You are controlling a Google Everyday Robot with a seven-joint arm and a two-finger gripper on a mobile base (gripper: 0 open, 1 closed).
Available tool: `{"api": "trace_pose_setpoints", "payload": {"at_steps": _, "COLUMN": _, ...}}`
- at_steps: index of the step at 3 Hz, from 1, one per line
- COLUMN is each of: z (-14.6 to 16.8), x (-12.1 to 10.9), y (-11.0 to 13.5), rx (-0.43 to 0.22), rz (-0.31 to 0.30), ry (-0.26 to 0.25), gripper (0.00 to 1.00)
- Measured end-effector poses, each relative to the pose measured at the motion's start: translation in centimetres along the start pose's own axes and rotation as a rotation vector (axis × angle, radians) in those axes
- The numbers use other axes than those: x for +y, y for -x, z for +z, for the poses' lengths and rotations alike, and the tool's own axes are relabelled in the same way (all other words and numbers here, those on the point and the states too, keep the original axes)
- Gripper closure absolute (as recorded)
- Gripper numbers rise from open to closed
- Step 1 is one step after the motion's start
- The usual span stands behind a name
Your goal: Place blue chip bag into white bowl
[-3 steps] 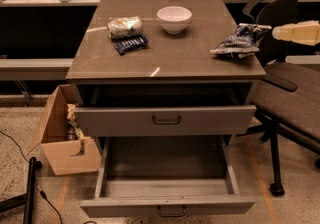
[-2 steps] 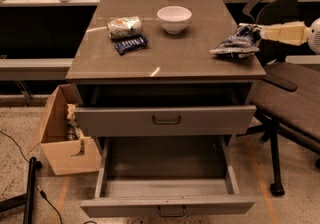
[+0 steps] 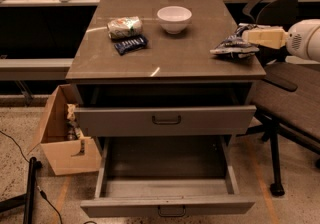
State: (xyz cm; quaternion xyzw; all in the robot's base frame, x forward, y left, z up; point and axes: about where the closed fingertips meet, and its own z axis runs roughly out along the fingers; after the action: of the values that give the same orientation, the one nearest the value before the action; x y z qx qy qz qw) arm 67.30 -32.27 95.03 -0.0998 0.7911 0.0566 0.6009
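1. Cabinet top (image 3: 175, 58): grey-brown work surface carrying all the task items.
2. White bowl (image 3: 174, 19): upright at 12 o'clock on the top, near the far edge. Nothing shows inside it.
3. Blue chip bag (image 3: 232, 45): crumpled foil, lying at 3 o'clock by the right edge of the top, well apart from the bowl.
4. Gripper (image 3: 250, 35): cream-coloured, reaching in from 3 o'clock, its tip on or over the bag's right end. Whether it is spread, closed, or pinching the bag cannot be told.
5. Pale rolled bag (image 3: 124, 26): at 10 o'clock, left of the bowl; not a task item.
6. Small dark blue packet (image 3: 130, 44): just in front of the rolled bag; not a task item.
7. Lower drawer (image 3: 167, 203): pulled well out, at 6 o'clock below the top.
8. Cardboard box (image 3: 60, 143): on the floor at 8 o'clock.
9. Progress, as judged: early. The bag has been reached but is not visibly lifted. Gripping it (if not already done), lifting it, carrying it toward 11 o'clock and releasing it into the bowl remain.
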Motion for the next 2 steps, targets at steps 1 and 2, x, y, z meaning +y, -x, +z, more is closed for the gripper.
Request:
{"api": "trace_pose_setpoints", "payload": {"at_steps": 1, "z": 1.9, "x": 1.6, "y": -2.5, "rx": 0.023, "rz": 0.008, "ry": 0.049, "gripper": 0.00}}
{"api": "trace_pose_setpoints", "payload": {"at_steps": 2, "z": 3.6, "x": 2.5, "y": -3.7, "rx": 0.032, "rz": 0.022, "ry": 0.075, "gripper": 0.00}}
